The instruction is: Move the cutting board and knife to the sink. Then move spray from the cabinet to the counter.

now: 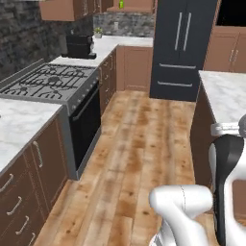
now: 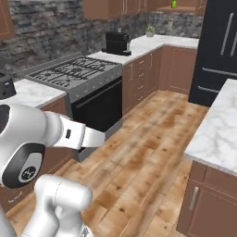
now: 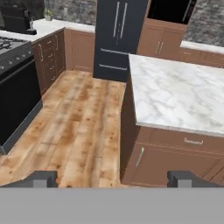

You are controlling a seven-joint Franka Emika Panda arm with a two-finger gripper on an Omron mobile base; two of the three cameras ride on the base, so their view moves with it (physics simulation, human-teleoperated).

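Claw wide open and empty above the kitchen floor.
The claw (image 3: 112,179) holds nothing, its tips spread beside the marble island tabletop (image 3: 175,94). The green spray (image 1: 121,4) stands on the open cabinet (image 1: 137,6) shelf, left of the dark fridge (image 1: 182,43).

- The two dark grey fingers (image 3: 41,179) rise at the bottom edge, set wide apart with nothing between them, over the floor.
- A white marble counter (image 3: 175,94) with grey veining sits on brown wooden base cabinets (image 3: 166,159) at centre right; a drawer handle and a door handle show on their front.
- A warm wooden plank floor (image 3: 78,122) runs from the fingers toward the back wall.
- A tall dark fridge (image 3: 118,37) with silver handles stands at the far end.
- At left, a black oven front (image 3: 17,98) sits below a gas hob.
- A black coffee machine (image 3: 17,19) stands on the far-left counter, a small potted plant (image 3: 48,14) just beside it.
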